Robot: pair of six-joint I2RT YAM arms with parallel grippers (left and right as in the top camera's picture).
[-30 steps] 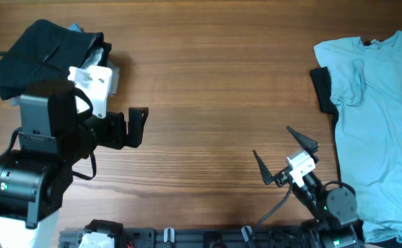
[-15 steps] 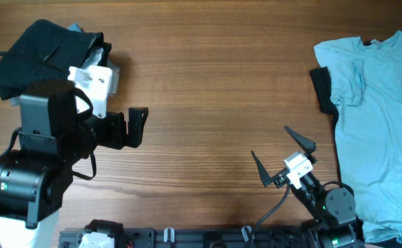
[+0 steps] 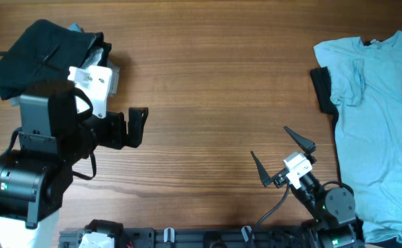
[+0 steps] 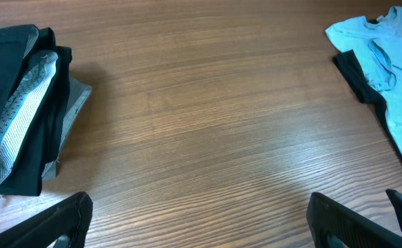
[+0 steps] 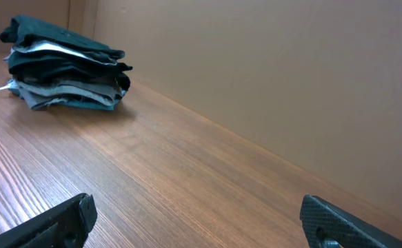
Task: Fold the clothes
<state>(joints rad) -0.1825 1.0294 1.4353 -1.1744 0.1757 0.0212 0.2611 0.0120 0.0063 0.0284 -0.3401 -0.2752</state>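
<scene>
A light blue T-shirt (image 3: 380, 117) lies unfolded at the table's right edge, over a dark garment (image 3: 321, 89) that shows at its left side; both also show in the left wrist view (image 4: 394, 62). A stack of folded dark and striped clothes (image 3: 42, 45) sits at the far left, also in the left wrist view (image 4: 21, 110) and the right wrist view (image 5: 66, 72). My left gripper (image 3: 138, 127) is open and empty left of centre. My right gripper (image 3: 281, 157) is open and empty near the front edge, left of the shirt.
The wooden table (image 3: 214, 83) stretches between the stack and the shirt. The left arm's body (image 3: 35, 165) stands at the front left. A plain wall (image 5: 269, 83) rises behind the table in the right wrist view.
My right gripper has barely moved. The left arm and the clothes have not moved.
</scene>
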